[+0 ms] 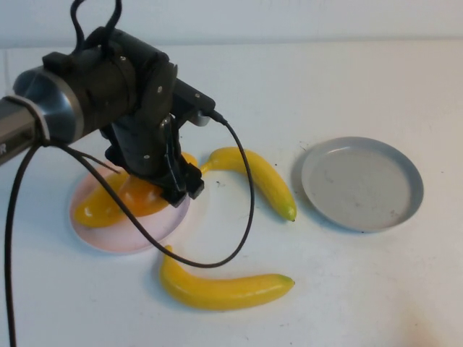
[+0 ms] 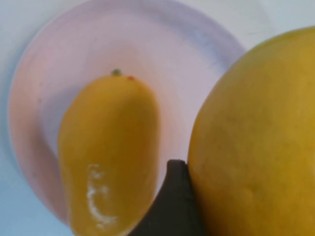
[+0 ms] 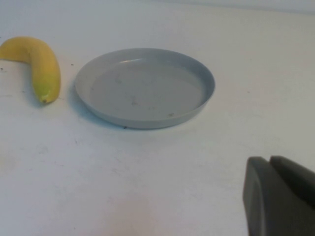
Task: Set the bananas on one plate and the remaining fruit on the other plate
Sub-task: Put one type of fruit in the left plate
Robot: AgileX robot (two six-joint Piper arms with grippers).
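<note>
My left gripper [image 1: 172, 185] hangs over the pale pink plate [image 1: 123, 236], shut on one plump orange-yellow fruit [image 1: 143, 196]. In the left wrist view this fruit [image 2: 256, 123] fills the space beside a dark finger [image 2: 173, 199] of the left gripper [image 2: 248, 191] and presses against it. A second plump fruit [image 1: 95, 210] [image 2: 108, 152] lies on the pink plate [image 2: 147, 49]. Two bananas lie on the table: one [image 1: 258, 178] [image 3: 42, 66] between the plates, one [image 1: 224, 288] nearer the front. The grey plate [image 1: 362, 184] [image 3: 145, 86] holds nothing. My right gripper [image 3: 275, 169] is shut, low over the table near the grey plate.
The left arm's black cable [image 1: 242, 217] loops over the table between the pink plate and the two bananas. White tabletop [image 1: 347, 289] stretches in front of the grey plate.
</note>
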